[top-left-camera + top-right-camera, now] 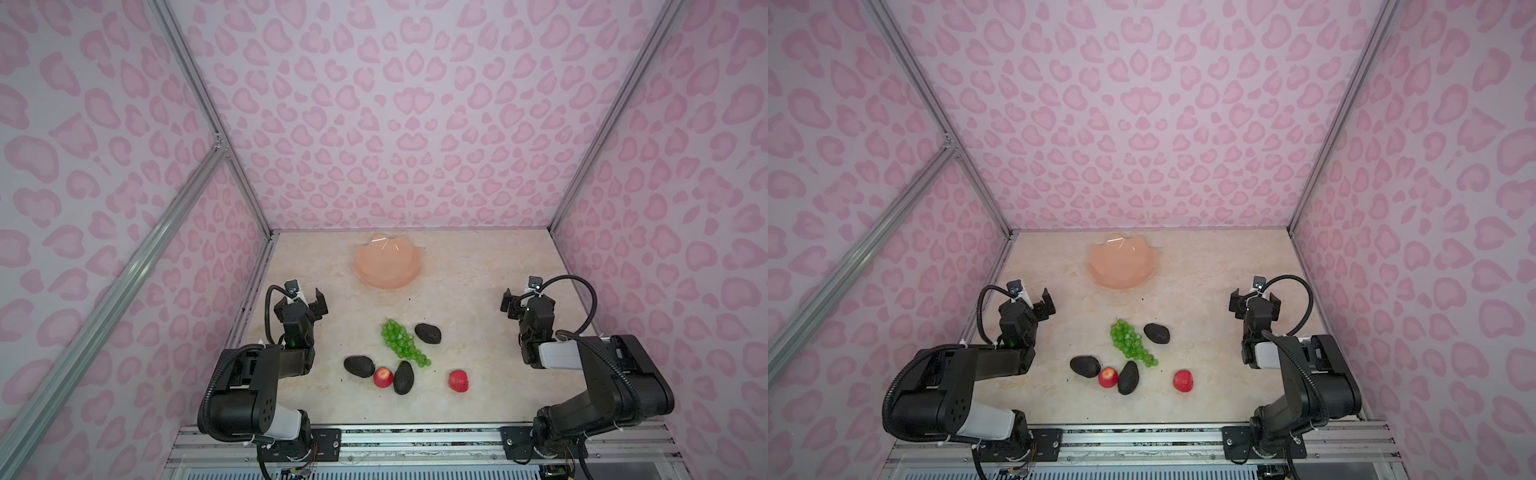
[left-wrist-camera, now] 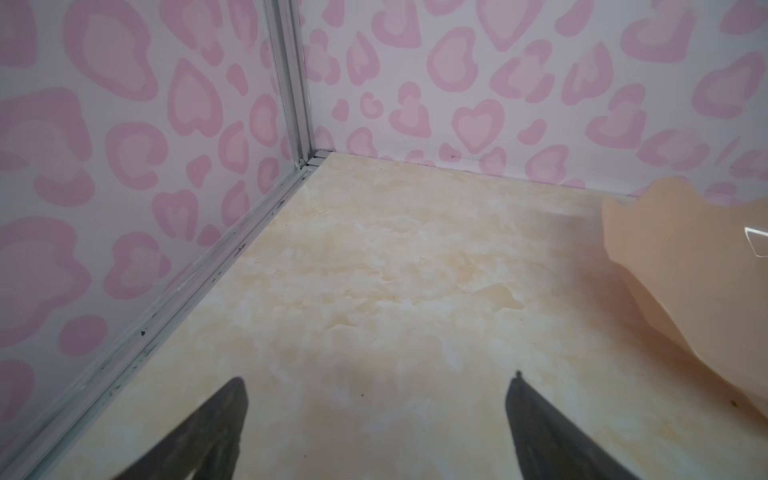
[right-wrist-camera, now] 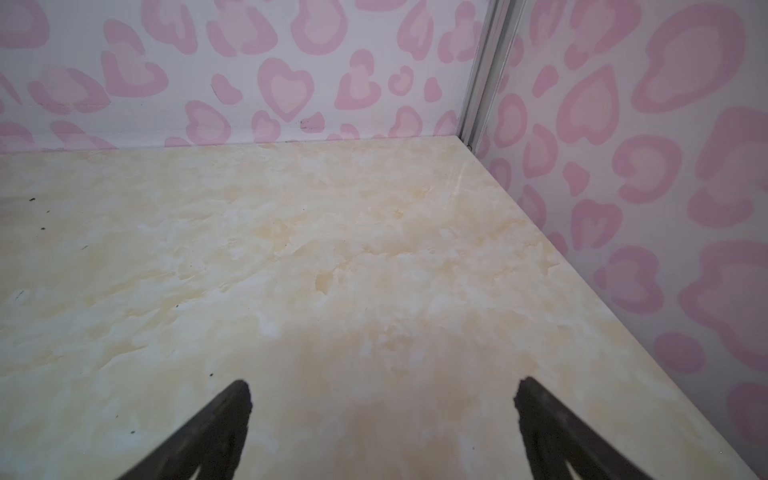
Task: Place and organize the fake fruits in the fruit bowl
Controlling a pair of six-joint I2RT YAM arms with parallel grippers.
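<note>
The empty peach-pink fruit bowl (image 1: 388, 266) (image 1: 1121, 266) stands at the back middle of the table; its side (image 2: 685, 270) shows in the left wrist view. The fruits lie in front of it: green grapes (image 1: 401, 343), three dark avocados (image 1: 428, 333) (image 1: 359, 366) (image 1: 403, 377) and two red apples (image 1: 383, 377) (image 1: 458, 381). My left gripper (image 1: 309, 301) (image 2: 378, 390) hovers open to the bowl's front left, holding nothing. My right gripper (image 1: 521, 301) (image 3: 382, 390) is open and empty at the right, well apart from the fruit.
Pink heart-patterned walls with metal corner posts (image 2: 291, 83) (image 3: 482, 70) close in the marble-look table (image 1: 457, 291) on three sides. A metal rail (image 1: 415, 436) carrying both arm bases runs along the front edge.
</note>
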